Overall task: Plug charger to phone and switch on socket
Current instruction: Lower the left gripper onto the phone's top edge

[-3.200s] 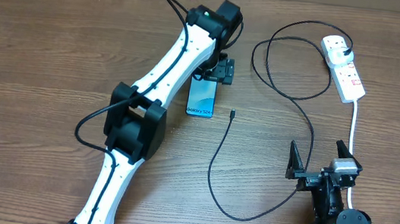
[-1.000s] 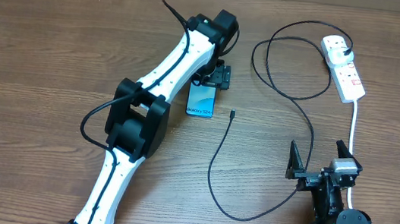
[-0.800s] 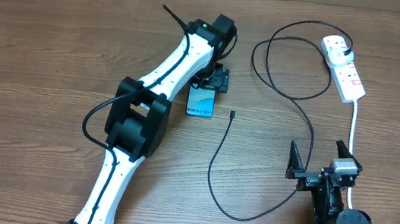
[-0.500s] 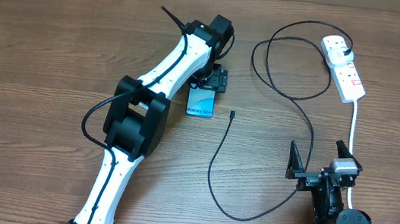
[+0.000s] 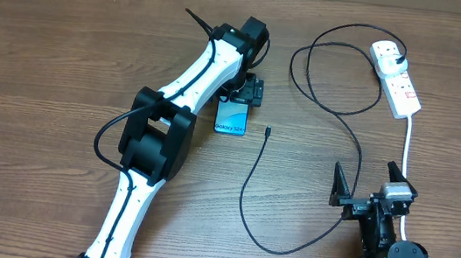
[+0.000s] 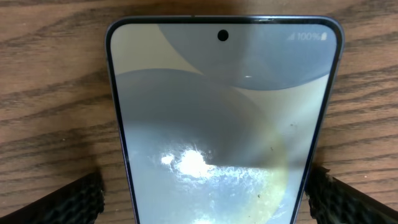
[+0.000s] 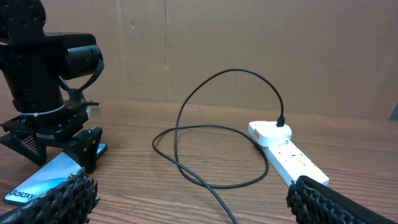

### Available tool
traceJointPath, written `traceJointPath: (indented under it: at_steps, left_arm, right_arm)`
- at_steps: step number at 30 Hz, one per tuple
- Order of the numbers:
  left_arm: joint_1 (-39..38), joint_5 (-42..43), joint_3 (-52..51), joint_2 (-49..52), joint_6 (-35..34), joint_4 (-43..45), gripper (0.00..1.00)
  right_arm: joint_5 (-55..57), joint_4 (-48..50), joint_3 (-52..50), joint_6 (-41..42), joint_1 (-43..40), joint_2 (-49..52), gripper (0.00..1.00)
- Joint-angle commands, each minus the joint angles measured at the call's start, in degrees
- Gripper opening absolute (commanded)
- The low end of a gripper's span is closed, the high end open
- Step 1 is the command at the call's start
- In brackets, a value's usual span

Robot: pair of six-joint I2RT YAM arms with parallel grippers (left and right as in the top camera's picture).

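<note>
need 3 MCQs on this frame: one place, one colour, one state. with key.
1. Relative to the phone, where is the charger's connector tip?
A. plugged into it
B. on the table beside it, not touching
C. underneath it

2. What colour is the socket body?
A. white
B. black
C. blue

3. How do the left gripper jaws stand?
A. shut on the phone
B. shut on the charger
C. open, one finger on each side of the phone

Key:
1 B: the overhead view shows the tip lying on bare wood with a gap to the phone.
2 A: the strip is white in both the overhead and right wrist views.
3 C: the left wrist view shows the fingers spread wide, with the phone's screen between them.
</note>
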State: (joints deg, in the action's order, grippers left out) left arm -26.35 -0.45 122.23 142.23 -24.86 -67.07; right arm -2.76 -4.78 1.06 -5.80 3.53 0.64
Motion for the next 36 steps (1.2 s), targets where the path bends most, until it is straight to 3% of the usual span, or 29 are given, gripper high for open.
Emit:
traceJointPath:
  at_steps: [1,36]
  left_arm:
    - [0.04,0.07,-1.97,0.92,0.83,0.07,1.00]
    - [0.09,-0.13,-4.87,0.92,0.42,0.46,0.76]
  right_arm:
    - [-0.33,0.17,-0.61,-0.07,0.52,-0.42,1.00]
    - [-0.33,0.17,-0.61,-0.07,0.52,-0.42,1.00]
